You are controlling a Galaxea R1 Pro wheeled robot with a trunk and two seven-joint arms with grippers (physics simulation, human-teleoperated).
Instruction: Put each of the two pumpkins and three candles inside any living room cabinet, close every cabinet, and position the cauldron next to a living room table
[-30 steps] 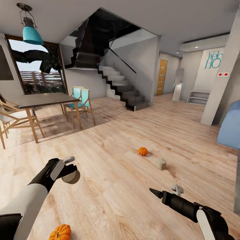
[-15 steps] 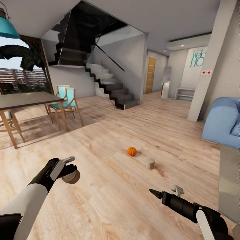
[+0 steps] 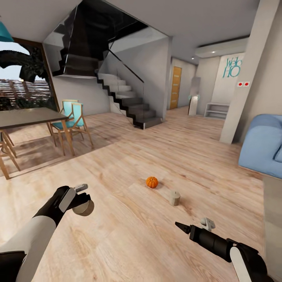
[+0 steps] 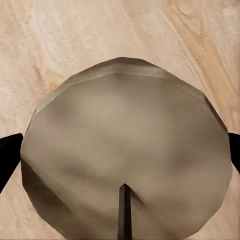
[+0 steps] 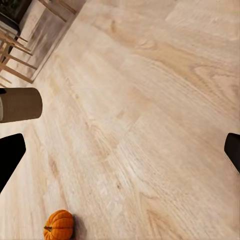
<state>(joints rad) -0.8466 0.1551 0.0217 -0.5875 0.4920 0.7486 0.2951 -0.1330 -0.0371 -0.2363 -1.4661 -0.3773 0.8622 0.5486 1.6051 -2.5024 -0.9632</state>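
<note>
Up in the head view the whole picture has slid sideways since a second ago, so that's the camera turning, not stuff moving: the blue sofa point(image 3: 261, 147) has come into frame on the right, the dining table point(image 3: 27, 117) has drifted left, and the pumpkin that was by the bottom edge is out of frame. On the wood floor point(image 3: 129, 235) ahead, a pumpkin point(image 3: 152, 182) and a candle point(image 3: 174, 198) sit near each other but apart. Both arms hang in the same pose as before: left gripper point(image 3: 81, 197) out front, clamped on another candle point(image 3: 83, 208); right gripper point(image 3: 196, 226) low and pointing left across the front, fingers spread wide, holding nothing. Left wrist view: the held candle point(image 4: 125, 160) up close, dark fingertips point(image 4: 9, 155) touching both sides. Right wrist view: fingertips point(image 5: 10, 157) far apart over bare floor, the held candle point(image 5: 20, 104) across the way, and an orange pumpkin point(image 5: 59, 225) on the floor.
</note>
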